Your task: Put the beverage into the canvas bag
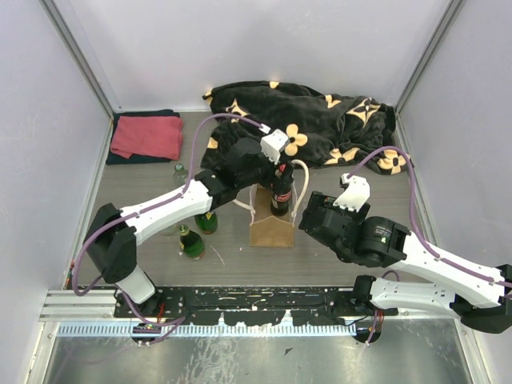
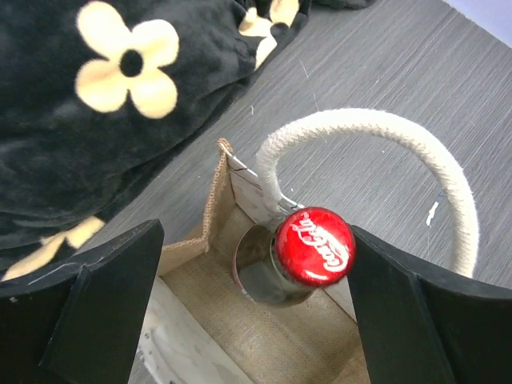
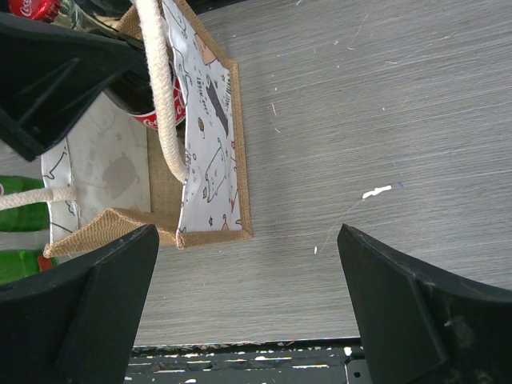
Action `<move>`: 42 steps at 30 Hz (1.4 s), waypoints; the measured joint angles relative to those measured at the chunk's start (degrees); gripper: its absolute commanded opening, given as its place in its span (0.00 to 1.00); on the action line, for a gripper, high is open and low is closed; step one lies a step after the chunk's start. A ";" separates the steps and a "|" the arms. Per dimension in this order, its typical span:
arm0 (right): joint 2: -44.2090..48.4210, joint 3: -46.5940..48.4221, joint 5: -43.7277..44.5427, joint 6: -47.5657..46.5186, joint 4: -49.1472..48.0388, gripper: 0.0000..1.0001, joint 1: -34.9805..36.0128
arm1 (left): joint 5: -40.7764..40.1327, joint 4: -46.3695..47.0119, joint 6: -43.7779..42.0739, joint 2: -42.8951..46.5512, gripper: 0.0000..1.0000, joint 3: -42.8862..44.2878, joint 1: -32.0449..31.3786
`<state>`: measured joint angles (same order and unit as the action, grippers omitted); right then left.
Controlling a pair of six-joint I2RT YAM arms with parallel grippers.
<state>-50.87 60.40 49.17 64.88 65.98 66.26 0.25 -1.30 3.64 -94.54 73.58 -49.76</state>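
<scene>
Step in hand, as judged: letting go after placement. The beverage bottle [image 2: 314,246] stands upright inside the canvas bag [image 1: 270,228], its red cap above the rim and close to one rope handle [image 2: 376,128]. The bag sits mid-worktop [image 3: 360,120], slightly toward the near edge.

Left end effector [image 2: 254,272]: directly over the cap, jaws spread to either side, gripping nothing. Right end effector [image 3: 248,240]: just beside the bag's right wall, also spread and empty.

Next move calls for drawing the left arm back to the left, clear of cap and handle loop, so the bag does not tip.

Unclear: the bag walls hide the bottle's base, and whether one finger grazes the cap cannot be told. The left arm partly masks the green bottles [image 1: 196,236].
</scene>
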 measured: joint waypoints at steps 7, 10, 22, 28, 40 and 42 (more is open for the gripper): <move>0.00 -0.59 -0.02 0.02 -0.09 1.00 0.00 | -1.55 -3.80 0.68 6.27 1.00 0.00 1.14; 0.02 -1.20 -0.02 0.20 -0.09 1.00 0.00 | -2.54 -6.29 1.60 9.27 1.00 0.04 2.16; 4.15 -2.25 -0.15 1.79 0.94 1.00 0.00 | -3.85 -14.03 0.55 38.12 0.98 -12.22 11.32; 4.50 -2.36 -0.20 2.69 2.34 1.00 0.00 | -3.34 -21.14 0.55 50.82 0.98 -22.12 11.37; 6.40 -3.52 -0.20 4.70 4.48 1.00 0.00 | -1.77 -34.27 3.52 70.40 0.98 -31.36 11.69; 6.62 -3.76 -0.20 4.96 4.63 1.00 0.00 | -0.63 -35.12 3.67 70.60 0.97 -31.71 11.69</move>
<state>-44.25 56.64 48.97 69.84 70.61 66.26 -0.38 -36.42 7.31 -23.94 41.87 -38.06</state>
